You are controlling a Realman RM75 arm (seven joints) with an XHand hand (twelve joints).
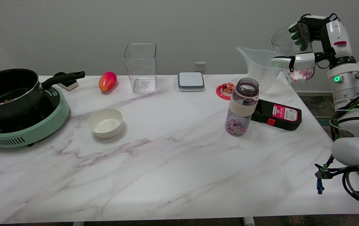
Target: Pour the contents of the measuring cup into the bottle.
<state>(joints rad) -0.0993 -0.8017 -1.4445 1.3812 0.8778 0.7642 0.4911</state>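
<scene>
Right hand (305, 47) wraps clear measuring cup (292, 51): fingers curled around wall, thumb across front. Cup held in air, roughly upright, up and right of bottle (242, 106), well apart. Pink-white pieces (300, 75) sit in cup bottom. Bottle stands upright on table (173, 163), mouth open, some similar pieces already at its base. Judgement: cup grasped and lifted; carry over bottle mouth and tilt remain. Large jug (258, 67) stands behind bottle.

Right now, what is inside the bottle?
The bottle holds small pink, purple and white pieces at its bottom. The pale band around its middle hides whatever is behind it.
</scene>
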